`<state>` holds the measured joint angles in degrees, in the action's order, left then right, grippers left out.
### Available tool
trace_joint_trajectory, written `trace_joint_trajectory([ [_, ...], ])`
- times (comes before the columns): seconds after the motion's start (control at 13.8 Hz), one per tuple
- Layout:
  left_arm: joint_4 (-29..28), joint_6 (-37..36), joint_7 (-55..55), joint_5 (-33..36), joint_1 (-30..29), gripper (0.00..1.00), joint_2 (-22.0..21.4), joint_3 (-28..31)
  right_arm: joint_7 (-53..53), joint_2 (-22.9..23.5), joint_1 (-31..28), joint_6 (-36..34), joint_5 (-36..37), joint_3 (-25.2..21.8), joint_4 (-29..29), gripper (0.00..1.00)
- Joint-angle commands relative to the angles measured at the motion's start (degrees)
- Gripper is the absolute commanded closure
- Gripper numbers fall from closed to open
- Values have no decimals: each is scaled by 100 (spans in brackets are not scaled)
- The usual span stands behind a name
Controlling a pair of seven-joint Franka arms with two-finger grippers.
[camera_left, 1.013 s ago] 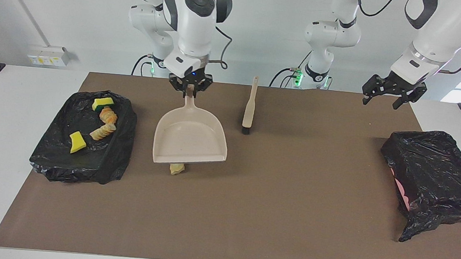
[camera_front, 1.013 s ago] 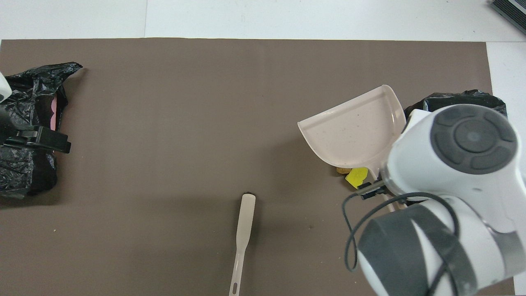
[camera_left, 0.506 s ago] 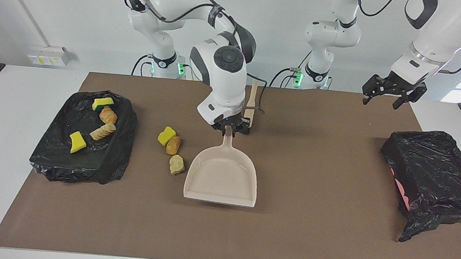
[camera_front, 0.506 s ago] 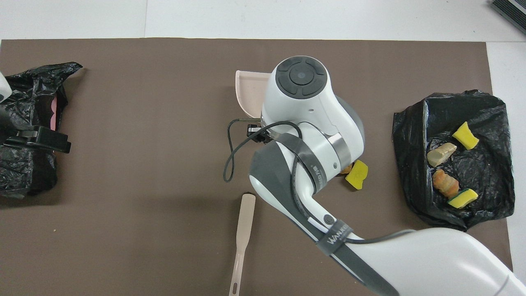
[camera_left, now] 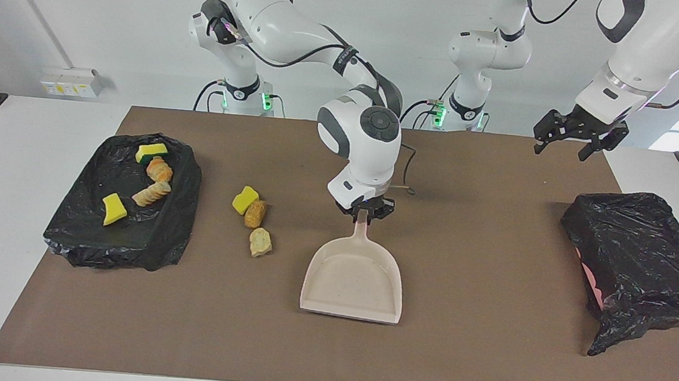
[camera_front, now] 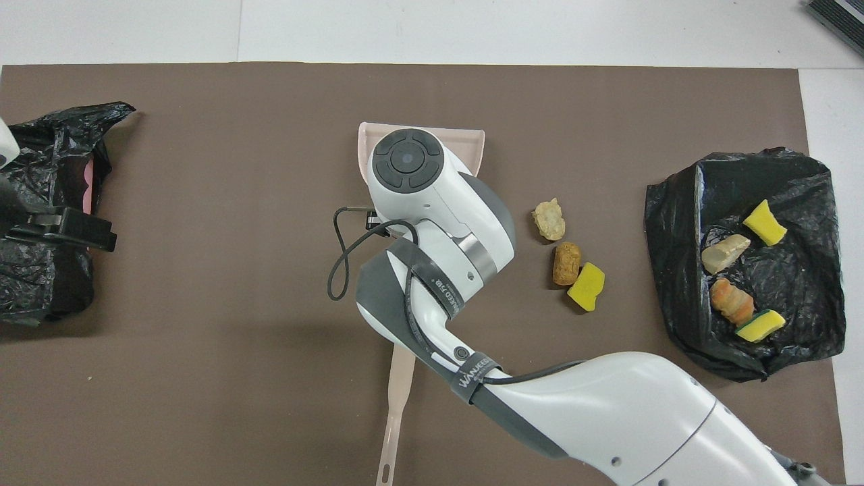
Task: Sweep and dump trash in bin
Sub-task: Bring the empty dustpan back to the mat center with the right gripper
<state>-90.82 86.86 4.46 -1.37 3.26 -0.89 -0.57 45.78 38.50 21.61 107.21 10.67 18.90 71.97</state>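
four trash pieces [camera_left: 150,152] lie in the bin [camera_left: 171,244]; three [camera_left: 260,242] remain on the counter [camera_left: 459,357] beside your dustpan [camera_left: 351,282], gripped by the right claw [camera_left: 366,212]. left claw [camera_left: 572,138] waits, wide open.

White arms [camera_left: 303,30], grey joint caps (black cables), black tool [camera_left: 366,209]

Mid-tabletop blocked, ends of the mat taken up by bins

We see the right gripper [camera_left: 364,211] clamping the dustpan [camera_left: 353,281] mid-mat; three trash pieces [camera_left: 253,217] lie between it and the lined bin [camera_left: 175,232]; wide bare mat [camera_left: 493,245] toward the left gripper [camera_left: 564,146].
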Motion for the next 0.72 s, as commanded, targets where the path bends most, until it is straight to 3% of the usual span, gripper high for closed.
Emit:
trace_joint_trajectory([
  [0.0,-14,-11,63,84,-18,0,-25,-4,54,97,10,316,172,43,97,100],
  [0.14,-14,-11,63,84,-18,0,-25,-4,37,149,-43,423,137,52,89,100],
  [0.22,-14,-2,63,84,-18,0,-25,-4,37,158,-43,423,111,52,89,85],
  [0.29,-14,-2,63,84,-18,0,-25,4,28,149,-43,388,137,52,80,39],
  [0.36,-14,-11,63,84,-10,0,-25,-4,28,115,-34,362,233,43,89,0],
  [0.65,-14,-11,63,84,-10,0,-25,-4,10,-175,-87,64,226,52,89,0],
])
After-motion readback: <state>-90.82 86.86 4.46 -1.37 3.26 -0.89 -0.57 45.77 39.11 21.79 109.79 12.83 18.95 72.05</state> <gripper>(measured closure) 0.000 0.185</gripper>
